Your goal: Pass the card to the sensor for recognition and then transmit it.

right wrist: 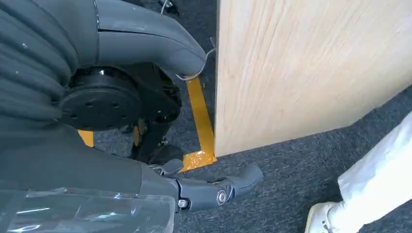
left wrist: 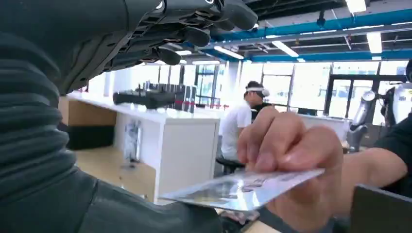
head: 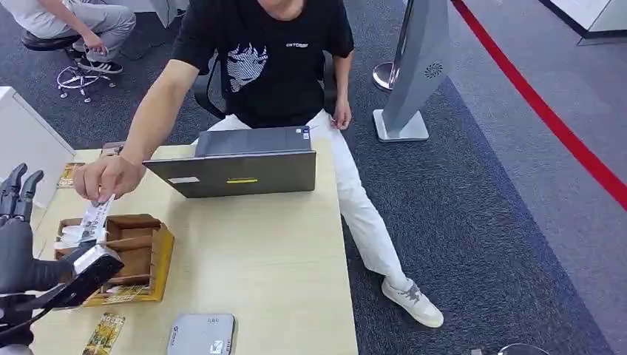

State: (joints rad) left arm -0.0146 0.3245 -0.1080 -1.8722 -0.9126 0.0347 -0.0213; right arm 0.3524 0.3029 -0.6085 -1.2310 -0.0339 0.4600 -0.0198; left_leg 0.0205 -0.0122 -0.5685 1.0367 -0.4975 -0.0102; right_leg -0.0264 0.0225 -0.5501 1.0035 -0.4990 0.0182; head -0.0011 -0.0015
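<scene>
Open office floor with dark grey carpet (head: 473,222) and a red line, a pale wooden surface (head: 259,259) in front of the robot, a seated person in a black T-shirt (head: 266,59) behind it. On the surface: a grey open laptop (head: 236,166), a yellow-brown cardboard compartment box (head: 137,255), a flat grey rounded sensor pad (head: 201,334) at the near edge, a small yellow printed packet (head: 105,333) beside it. The person's hand (head: 107,176) pinches a white printed card (head: 95,216) over the box's far end; in the left wrist view the same glossy card (left wrist: 243,187) sits at a slant between the person's fingers (left wrist: 286,145). Left robot hand (head: 18,244) is beside the box, released, fingers spread, holding nothing, card not yet touched as far as I can tell. Right robot hand (right wrist: 214,187) hangs below the surface edge near the floor, fingers loosely extended, nothing held. Risks, judged: card is thin and slick, so a pinch on its edge could slip or flex it; closing too early could catch the person's fingers; person letting go before the grip is firm drops the card into the box compartments; sensor pad lies well apart from the handover, so a tilted card may not read.
</scene>
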